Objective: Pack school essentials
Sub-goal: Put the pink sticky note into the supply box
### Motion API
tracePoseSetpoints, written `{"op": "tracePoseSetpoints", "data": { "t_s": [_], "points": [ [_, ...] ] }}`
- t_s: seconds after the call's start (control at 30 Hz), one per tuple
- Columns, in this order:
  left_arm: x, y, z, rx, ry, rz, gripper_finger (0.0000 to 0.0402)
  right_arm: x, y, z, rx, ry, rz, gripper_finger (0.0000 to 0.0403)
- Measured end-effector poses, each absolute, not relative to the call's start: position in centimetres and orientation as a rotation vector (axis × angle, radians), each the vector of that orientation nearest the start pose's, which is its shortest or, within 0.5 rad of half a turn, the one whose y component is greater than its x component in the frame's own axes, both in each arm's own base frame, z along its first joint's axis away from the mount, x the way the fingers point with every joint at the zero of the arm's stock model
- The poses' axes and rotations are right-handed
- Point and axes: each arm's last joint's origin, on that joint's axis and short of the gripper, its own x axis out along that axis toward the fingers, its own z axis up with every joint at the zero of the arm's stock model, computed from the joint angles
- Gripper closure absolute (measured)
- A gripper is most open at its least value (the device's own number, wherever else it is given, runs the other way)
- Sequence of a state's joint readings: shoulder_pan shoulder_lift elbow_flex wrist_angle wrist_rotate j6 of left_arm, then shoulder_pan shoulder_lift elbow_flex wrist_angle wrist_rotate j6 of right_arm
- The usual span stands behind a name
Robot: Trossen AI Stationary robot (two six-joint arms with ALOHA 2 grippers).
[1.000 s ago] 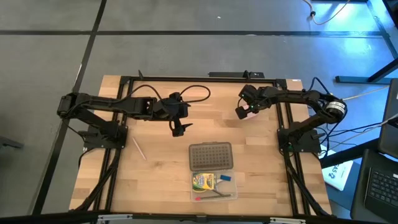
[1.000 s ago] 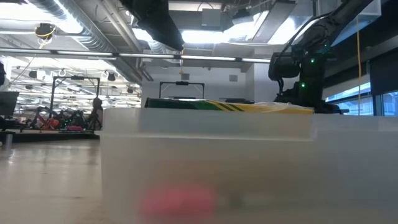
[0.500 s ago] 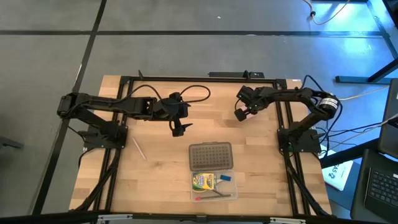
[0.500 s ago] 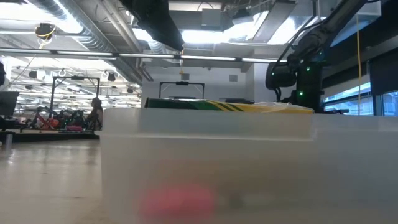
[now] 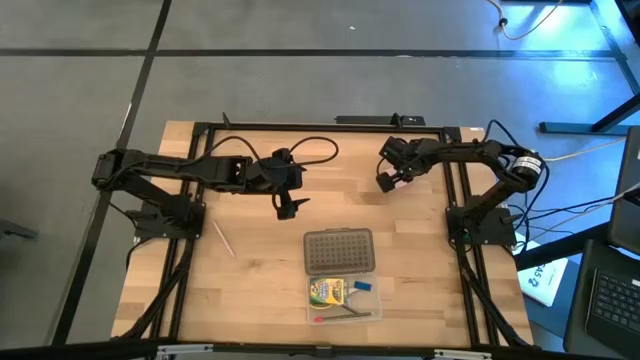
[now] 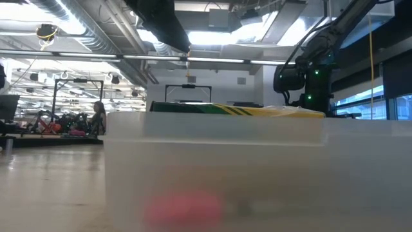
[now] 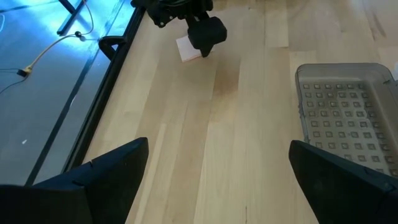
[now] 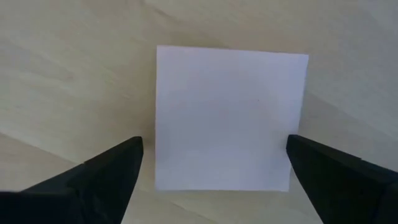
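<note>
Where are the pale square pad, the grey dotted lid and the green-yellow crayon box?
Pale square pad [image 8: 230, 118], right wrist view, middle of its top face.
Grey dotted lid [image 5: 340, 252], high view, centre of the lid.
Green-yellow crayon box [image 5: 326, 291], high view, middle of its printed face.

no readable text anywhere: print on the green-yellow crayon box [image 5: 326, 291] is too small to make out, and the pale square pad [image 8: 230, 118] face is blank.

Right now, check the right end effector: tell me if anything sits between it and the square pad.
Nothing visible does. The right end effector hangs open directly over the square pad, fingers straddling it, bare wood around it. The clear case lies far off toward the table's front edge, nothing visible between.
</note>
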State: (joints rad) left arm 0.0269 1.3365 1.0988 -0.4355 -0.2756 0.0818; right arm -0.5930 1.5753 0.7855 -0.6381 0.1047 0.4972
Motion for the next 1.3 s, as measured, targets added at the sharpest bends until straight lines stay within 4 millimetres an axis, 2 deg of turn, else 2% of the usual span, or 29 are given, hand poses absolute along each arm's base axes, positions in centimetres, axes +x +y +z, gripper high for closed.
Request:
{"op": "tracePoseSetpoints", "data": {
  "t_s": [0.2, 1.0, 1.3],
  "points": [
    [28.54, 1.55, 30.13, 0.162, 0.682, 0.263, 0.0019, 20.47, -14.30, 14.05, 0.749, 1.242, -0.989, 0.0004],
    [28.54, 1.55, 30.13, 0.162, 0.682, 0.263, 0.0019, 20.36, -14.22, 13.58, 0.729, 1.232, -0.960, 0.0004],
    [28.54, 1.56, 30.13, 0.162, 0.682, 0.264, 0.0019, 20.54, -14.06, 13.61, 0.662, 1.247, -0.940, 0.0004]
  ]
}}
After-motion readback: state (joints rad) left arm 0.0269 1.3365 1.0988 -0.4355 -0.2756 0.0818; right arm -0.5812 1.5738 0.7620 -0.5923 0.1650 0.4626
